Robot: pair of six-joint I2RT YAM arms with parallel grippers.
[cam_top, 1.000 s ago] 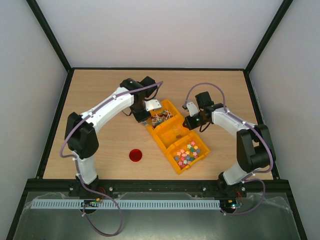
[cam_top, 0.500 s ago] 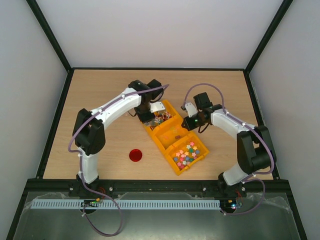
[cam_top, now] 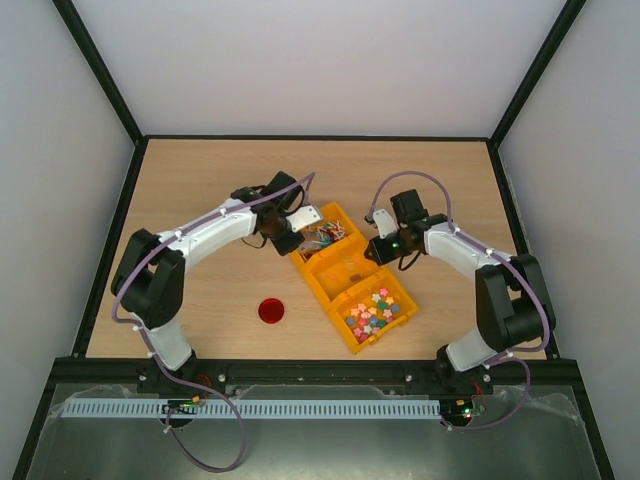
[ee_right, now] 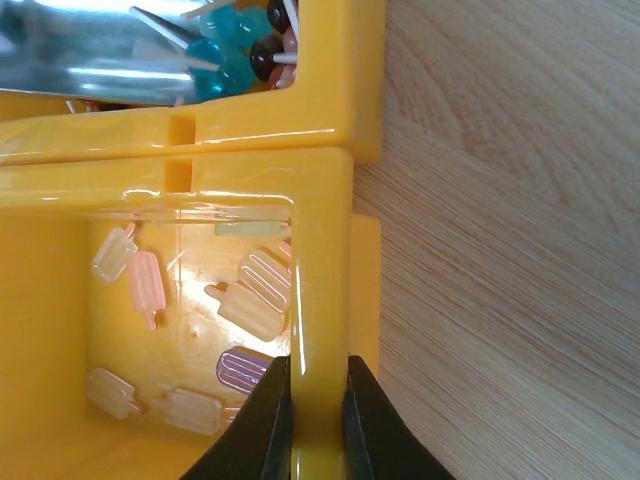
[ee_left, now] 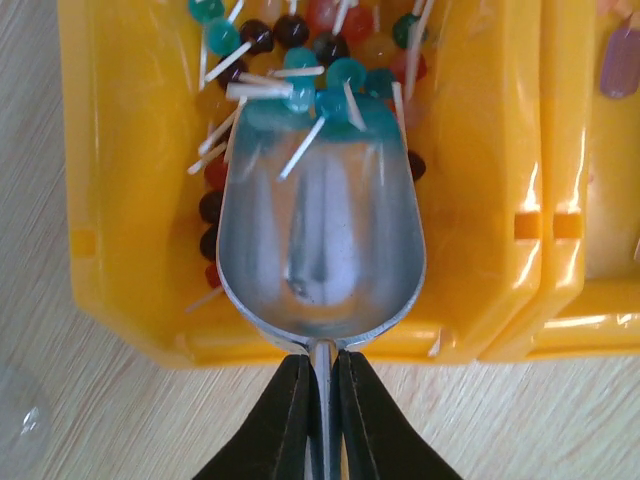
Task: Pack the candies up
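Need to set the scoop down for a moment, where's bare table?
Bare table runs along the far edge behind both arms, and near-left between the red lid and the left arm's base. Crowded mid-table: the yellow bins, the scoop and the right fingers clamped on a bin wall.

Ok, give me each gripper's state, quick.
Left gripper: shut on the metal scoop handle.
Right gripper: shut on the yellow bin wall.

Top view high, looking straight down, wrist views close, sharing yellow bins (ee_left: 130,250)
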